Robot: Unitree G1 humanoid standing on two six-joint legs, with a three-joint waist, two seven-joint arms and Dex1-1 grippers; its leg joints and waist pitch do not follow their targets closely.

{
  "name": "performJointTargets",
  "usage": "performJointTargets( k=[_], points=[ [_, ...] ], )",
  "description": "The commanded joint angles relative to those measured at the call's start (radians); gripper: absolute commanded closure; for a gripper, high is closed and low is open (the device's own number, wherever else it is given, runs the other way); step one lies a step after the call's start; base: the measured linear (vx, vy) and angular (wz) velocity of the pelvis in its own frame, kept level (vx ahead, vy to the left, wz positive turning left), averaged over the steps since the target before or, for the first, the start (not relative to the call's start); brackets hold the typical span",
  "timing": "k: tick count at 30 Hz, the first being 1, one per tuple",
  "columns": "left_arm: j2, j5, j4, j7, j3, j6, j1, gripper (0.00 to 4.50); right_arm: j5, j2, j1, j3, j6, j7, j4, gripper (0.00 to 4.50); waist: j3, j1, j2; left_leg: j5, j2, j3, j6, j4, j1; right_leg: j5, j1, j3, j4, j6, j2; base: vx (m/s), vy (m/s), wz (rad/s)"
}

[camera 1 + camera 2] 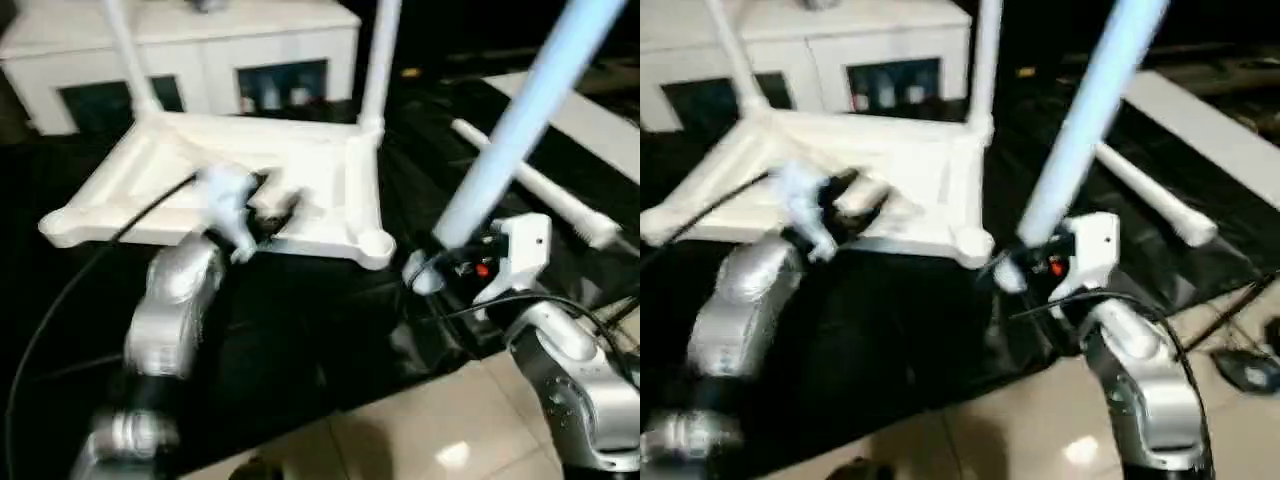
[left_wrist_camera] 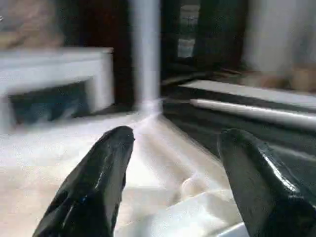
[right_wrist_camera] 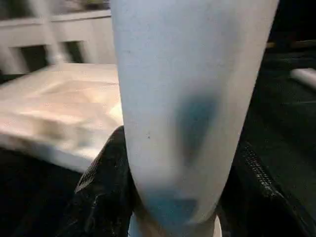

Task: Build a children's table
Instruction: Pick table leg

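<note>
The tabletop (image 1: pixel 240 190) lies upside down on a dark surface (image 1: pixel 300 320) in the upper left of the frame, two legs (image 1: pixel 378 60) standing in its far corner sockets. Its near right corner socket (image 1: pixel 375 243) is empty, with open dark surface in front of it. The right claw (image 1: pixel 432 268), just right of that corner, grips a third leg (image 1: pixel 530 110) tilted up to the upper right. A fourth leg (image 1: pixel 530 185) lies at right. The left claw (image 2: pixel 173 168) hangs spread wide over the tabletop's near edge. A white cabinet (image 1: pixel 180 60) stands behind.
</note>
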Motion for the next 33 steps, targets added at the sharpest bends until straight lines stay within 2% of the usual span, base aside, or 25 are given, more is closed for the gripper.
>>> performJointTargets(
  k=[1,2,4,6,7,8,9,10,11,12,13,14,15,16,17,18,19,20,21,24,27,28,31,32,33],
  points=[
    [-0.037,0.028,-0.063,0.105,0.034,0.017,0.026,1.3,-0.016,0.018,-0.023,-0.03,-0.022,-0.047,0.015,2.62,-0.065,-0.026,0.031,-0.473,0.061,-0.154,0.036,-0.154,0.051,-0.087,0.027,0.006,-0.013,-0.183,0.027,-0.039,0.014,0.44],
    [-0.037,0.028,-0.063,0.105,0.034,0.017,0.026,1.3,-0.016,0.018,-0.023,-0.03,-0.022,-0.047,0.015,2.62,-0.052,-0.047,0.031,-0.565,0.071,-0.228,0.023,-0.184,0.063,-0.161,0.008,0.031,0.024,-0.193,0.046,-0.034,-0.031,0.44],
    [-0.084,0.072,-0.11,0.18,0.03,0.014,0.069,1.3,-0.022,0.022,-0.038,-0.024,-0.026,-0.054,0.036,2.62,-0.048,-0.051,0.022,-0.688,0.046,-0.295,-0.046,-0.218,0.06,-0.202,0.005,0.067,0.067,-0.194,0.066,-0.032,-0.087,0.53],
    [-0.099,0.113,-0.153,0.227,-0.004,0.028,0.099,1.3,-0.032,0.022,-0.043,-0.009,-0.027,-0.053,0.04,2.62,-0.048,-0.039,-0.019,-0.664,-0.019,-0.293,-0.065,-0.209,0.032,-0.245,0.007,0.121,0.022,-0.262,0.049,-0.045,-0.193,0.71],
    [-0.103,0.127,-0.171,0.24,-0.027,0.036,0.108,1.3,-0.04,0.022,-0.041,0.0,-0.028,-0.052,0.039,2.62,-0.046,-0.018,-0.057,-0.579,-0.072,-0.211,-0.051,-0.088,0.015,-0.421,-0.008,0.144,-0.113,-0.405,-0.017,-0.047,-0.239,0.79],
    [-0.107,0.146,-0.189,0.257,-0.045,0.047,0.115,1.3,-0.052,0.021,-0.039,0.01,-0.031,-0.053,0.039,2.62,-0.048,0.004,-0.093,-0.335,-0.088,-0.014,0.03,0.225,-0.001,-0.593,-0.009,0.105,-0.219,-0.546,-0.1,-0.081,-0.3,0.82],
    [-0.11,0.162,-0.199,0.271,-0.056,0.041,0.118,1.3,-0.061,0.02,-0.035,0.019,-0.031,-0.052,0.039,2.62,-0.03,0.009,-0.055,-0.276,-0.042,0.019,0.067,0.252,-0.033,-0.611,0.012,0.106,-0.192,-0.505,-0.126,-0.065,-0.258,0.45],
    [-0.119,0.149,-0.207,0.268,-0.06,0.057,0.117,1.3,-0.071,0.018,-0.03,0.026,-0.034,-0.051,0.04,2.62,-0.022,0.006,-0.072,-0.235,-0.017,0.061,0.081,0.27,-0.049,-0.584,0.025,0.041,-0.181,-0.403,-0.13,-0.065,-0.258,0.45],
    [-0.122,0.144,-0.21,0.267,-0.062,0.067,0.115,1.3,-0.083,0.015,-0.026,0.03,-0.039,-0.054,0.044,2.62,-0.027,0.012,-0.08,-0.255,-0.012,0.082,0.095,0.252,-0.039,-0.514,0.036,0.027,-0.174,-0.394,-0.122,0.041,-0.215,0.39],
    [-0.126,0.142,-0.21,0.266,-0.061,0.07,0.111,1.3,-0.084,0.016,-0.023,0.026,-0.037,-0.059,0.047,2.62,-0.065,0.027,-0.048,-0.254,0.045,0.076,0.163,0.127,-0.006,-0.259,0.093,-0.004,-0.162,-0.342,-0.11,0.05,-0.211,0.8],
    [-0.131,0.146,-0.209,0.269,-0.06,0.072,0.106,1.3,-0.093,0.015,-0.02,0.022,-0.035,-0.073,0.05,2.62,-0.072,0.019,-0.035,-0.213,0.07,0.065,0.193,0.075,0.007,-0.172,0.106,-0.04,-0.156,-0.278,-0.084,0.05,-0.211,0.8],
    [-0.131,0.147,-0.209,0.27,-0.06,0.073,0.106,1.3,-0.095,0.015,-0.02,0.021,-0.035,-0.075,0.05,2.62,-0.089,0.016,0.004,-0.115,0.121,0.006,0.222,0.023,0.05,-0.065,0.104,-0.09,-0.127,-0.201,-0.034,0.01,-0.203,0.96],
    [-0.135,0.152,-0.212,0.28,-0.054,0.068,0.101,1.3,-0.089,0.028,-0.02,-0.002,-0.032,-0.101,0.053,2.62,-0.125,-0.046,0.016,0.483,0.395,-0.161,0.434,-0.014,0.254,-0.166,-0.161,0.009,0.125,-0.034,-0.012,0.028,-0.204,0.61],
    [-0.142,0.135,-0.22,0.283,-0.047,0.085,0.099,1.3,-0.062,0.046,-0.021,-0.026,-0.017,-0.114,0.054,2.62,-0.114,-0.026,0.006,0.68,0.386,-0.155,0.483,0.004,0.243,-0.152,-0.183,0.049,0.16,-0.033,-0.034,0.028,-0.204,0.61],
    [-0.138,0.119,-0.22,0.281,-0.04,0.106,0.093,1.3,-0.09,0.037,-0.023,-0.01,0.002,-0.13,0.049,2.62,-0.106,-0.016,0.007,0.933,0.293,-0.092,0.528,0.029,0.209,-0.01,-0.22,0.103,0.165,-0.017,-0.037,0.026,-0.183,0.2],
    [-0.135,0.12,-0.222,0.284,-0.041,0.11,0.092,1.3,-0.105,0.032,-0.023,-0.002,0.004,-0.132,0.047,2.62,-0.091,0.006,-0.013,0.823,0.152,0.029,0.535,0.023,0.114,0.171,-0.168,0.11,0.082,-0.004,0.003,-0.027,-0.156,0.11],
    [-0.136,0.113,-0.222,0.281,-0.04,0.11,0.092,1.3,-0.115,0.031,-0.022,0.005,0.003,-0.133,0.046,2.62,-0.087,0.012,-0.037,0.634,0.078,0.079,0.501,0.025,0.068,0.269,-0.12,0.12,0.007,-0.017,0.013,-0.027,-0.156,0.11],
    [-0.131,0.101,-0.219,0.264,-0.041,0.106,0.091,1.3,-0.119,0.033,-0.021,0.012,0.002,-0.134,0.044,2.62,-0.102,0.004,-0.083,0.424,0.0,0.099,0.432,0.06,0.066,0.327,-0.094,0.139,-0.048,0.016,0.013,-0.044,-0.171,0.1],
    [-0.113,0.098,-0.211,0.238,-0.047,0.085,0.09,1.3,-0.138,0.034,-0.021,0.037,-0.011,-0.13,0.043,2.62,-0.098,0.043,-0.096,0.002,0.0,0.075,0.219,0.07,0.013,0.215,-0.04,0.187,-0.079,0.042,-0.101,-0.04,-0.199,0.06],
    [-0.106,0.085,-0.209,0.228,-0.037,0.085,0.094,1.3,-0.139,0.054,-0.02,0.059,-0.016,-0.13,0.039,2.62,-0.08,0.027,-0.079,-0.179,0.025,0.079,-0.004,-0.009,0.029,-0.358,-0.029,0.151,-0.102,0.257,-0.036,-0.061,-0.196,-0.07],
    [-0.103,0.09,-0.215,0.23,-0.025,0.087,0.1,1.3,-0.135,0.086,-0.022,0.069,-0.015,-0.139,0.038,2.62,-0.059,-0.013,-0.067,-0.386,0.021,0.1,-0.037,-0.002,0.071,-0.878,-0.059,0.124,-0.154,0.151,-0.006,-0.077,-0.114,-0.12],
    [-0.102,0.09,-0.218,0.232,-0.024,0.089,0.101,1.3,-0.13,0.087,-0.022,0.072,-0.017,-0.135,0.037,2.62,-0.059,-0.013,-0.067,-0.386,0.021,0.1,-0.037,-0.002,0.071,-0.878,-0.059,0.124,-0.154,0.151,-0.006,-0.076,-0.046,-0.08],
    [-0.099,0.1,-0.223,0.241,-0.026,0.089,0.104,1.3,-0.124,0.076,-0.028,0.085,-0.015,-0.117,0.038,2.62,-0.032,-0.076,-0.018,-0.725,0.072,0.062,-0.029,-0.069,0.142,-0.712,-0.044,-0.005,-0.154,0.053,0.045,-0.056,0.036,-0.17],
    [-0.099,0.1,-0.223,0.241,-0.026,0.089,0.104,1.3,-0.124,0.076,-0.028,0.085,-0.015,-0.117,0.038,2.62,-0.026,-0.085,-0.007,-0.838,0.109,0.045,-0.019,-0.12,0.134,-0.557,-0.017,-0.011,-0.098,0.025,0.047,-0.052,0.059,-0.2],
    [-0.097,0.106,-0.224,0.246,-0.029,0.088,0.105,1.3,-0.128,0.067,-0.033,0.092,-0.014,-0.108,0.041,2.62,-0.01,-0.061,0.009,-1.013,0.166,0.045,0.009,-0.221,0.107,-0.174,0.049,0.007,0.088,-0.031,0.027,-0.071,0.043,-0.16]
  ],
)
